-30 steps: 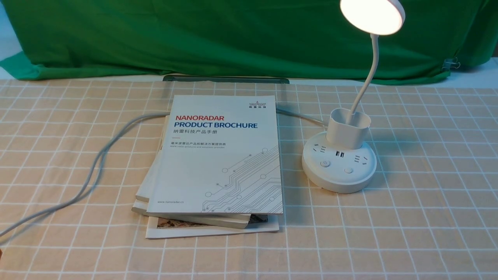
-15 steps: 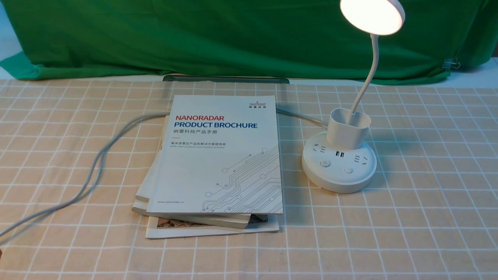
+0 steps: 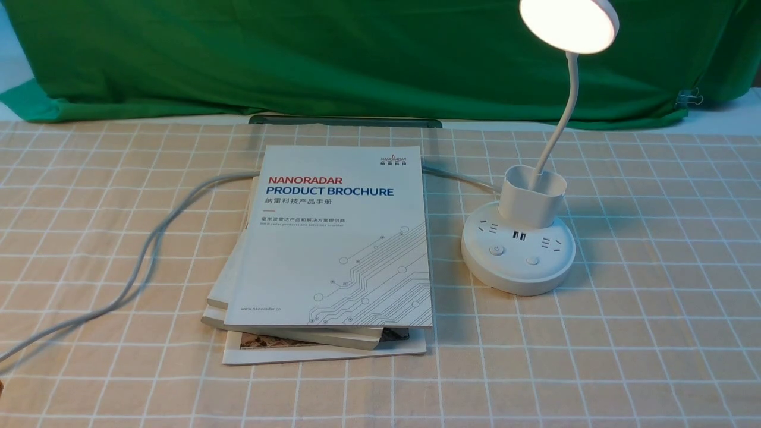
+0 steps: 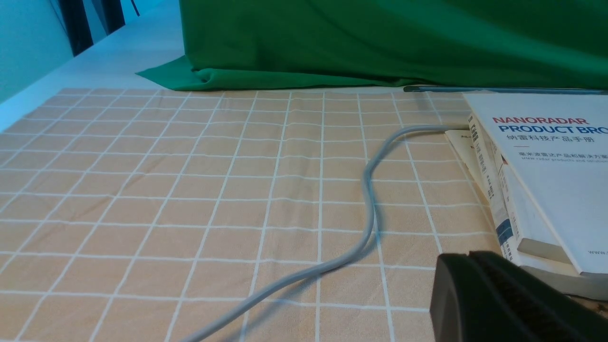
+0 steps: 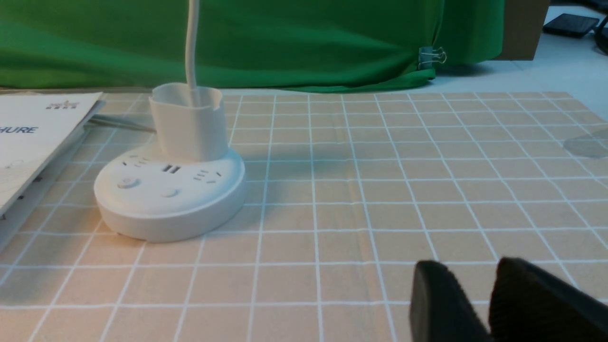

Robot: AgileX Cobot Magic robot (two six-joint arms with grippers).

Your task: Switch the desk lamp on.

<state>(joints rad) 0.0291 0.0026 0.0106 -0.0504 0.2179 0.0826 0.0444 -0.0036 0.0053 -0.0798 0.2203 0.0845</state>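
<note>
Nothing has moved in the last second — the desk lamp (image 3: 518, 246) stands right of the books (image 3: 333, 249), its head glowing, so the job looks done. The right gripper (image 5: 491, 304) sits slightly parted, well back; the left gripper (image 4: 479, 294) looks pressed together.

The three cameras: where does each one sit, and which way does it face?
Front: high between the arms, facing the lit desk lamp and brochure; no arm shows.
Left wrist: low, facing the cable; left gripper shows.
Right wrist: low, facing the lamp base; right gripper shows.
Front and right wrist share the lamp.
</note>
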